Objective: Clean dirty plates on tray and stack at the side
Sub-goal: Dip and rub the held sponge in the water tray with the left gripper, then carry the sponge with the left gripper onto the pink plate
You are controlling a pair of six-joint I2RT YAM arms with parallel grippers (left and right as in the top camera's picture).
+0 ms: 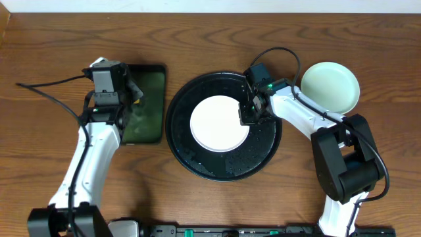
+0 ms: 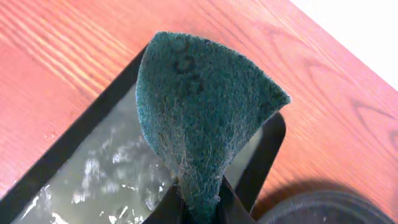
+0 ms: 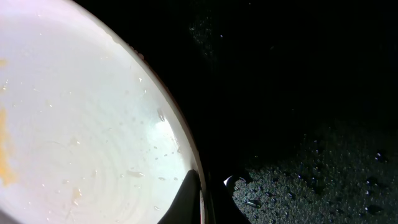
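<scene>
A white plate lies in the middle of the round black tray. My right gripper is shut on its right rim; in the right wrist view one dark finger lies on the plate, the other outside the rim. The plate is wet and carries a yellow smear at its left. A pale mint plate sits on the table to the right of the tray. My left gripper is shut on a dark green scouring pad, held above the rectangular tray.
The small dark green rectangular tray with a wet bottom lies left of the round tray. The black tray floor is beaded with water drops. The black cable at the left is my left arm's own.
</scene>
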